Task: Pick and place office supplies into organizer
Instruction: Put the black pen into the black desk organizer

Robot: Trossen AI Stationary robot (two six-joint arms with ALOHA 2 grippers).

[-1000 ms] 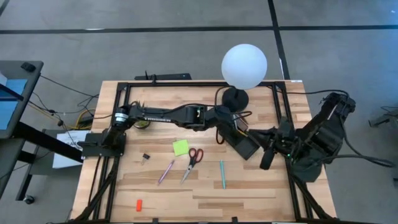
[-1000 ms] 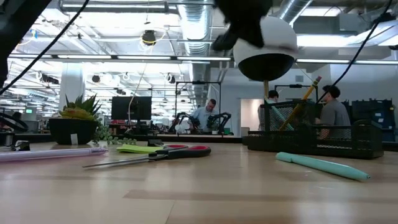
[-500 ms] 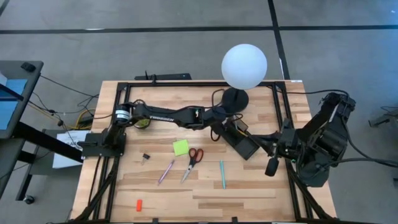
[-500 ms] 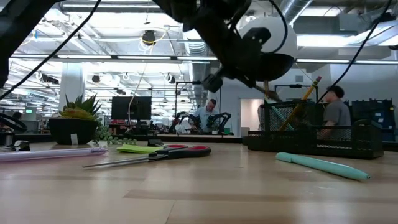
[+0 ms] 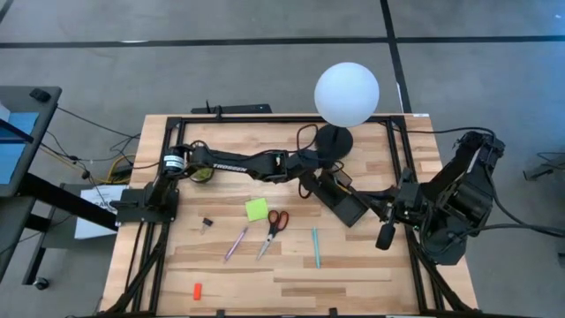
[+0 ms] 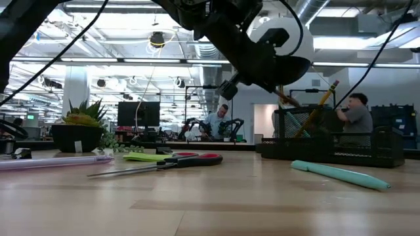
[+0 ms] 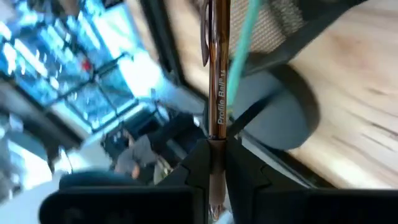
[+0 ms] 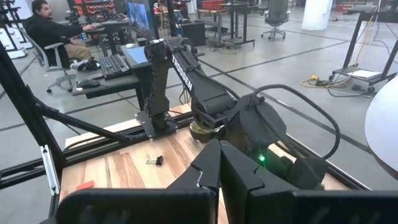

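Note:
My left gripper (image 5: pixel 312 182) reaches across the table to the black mesh organizer (image 5: pixel 345 202), beside the lamp's round base (image 5: pixel 335 140), and is shut on a brown pen (image 7: pixel 215 74). The pen's free end points at the organizer (image 7: pixel 277 25), where a teal pen (image 7: pixel 241 50) stands; a pencil (image 6: pixel 325 96) also sticks up from it. On the table lie the red-handled scissors (image 5: pixel 272 230), green sticky pad (image 5: pixel 256 209), purple pen (image 5: pixel 236 244), teal pen (image 5: pixel 315 246), black clip (image 5: pixel 207 224) and red-orange piece (image 5: pixel 198 290). My right gripper (image 5: pixel 385 237) waits shut by the right edge. My left gripper pinches the brown pen by one end (image 7: pixel 214 152) between its two fingers. The pen runs along the fingers and sticks out straight ahead of them, lifted clear of the table. Its printed barrel and clip (image 7: pixel 206 43) stand free beyond the fingertips.
A white globe lamp (image 5: pixel 347 94) stands at the far edge behind the organizer. A small potted plant (image 6: pixel 82 128) sits at the far left by the left arm's base. A black frame rims the table. People sit in the room beyond.
My left arm has stretched out and come down toward the organizer, bringing the brown pen to the organizer's far side. My right gripper has drawn back a little toward the table's right and near edge.

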